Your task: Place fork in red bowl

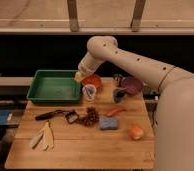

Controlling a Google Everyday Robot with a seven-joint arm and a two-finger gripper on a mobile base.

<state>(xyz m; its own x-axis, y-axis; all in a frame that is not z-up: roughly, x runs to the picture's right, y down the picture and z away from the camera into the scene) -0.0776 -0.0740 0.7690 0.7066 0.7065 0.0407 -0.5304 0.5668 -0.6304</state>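
Red bowl [93,80] just beside tool [80,76]

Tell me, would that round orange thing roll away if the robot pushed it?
Likely yes: the orange thing looks round like a ball, so a push would probably set it rolling. It sits near the edge of the table, so it might drop off. The pincer is far from it, up by the red bowl.
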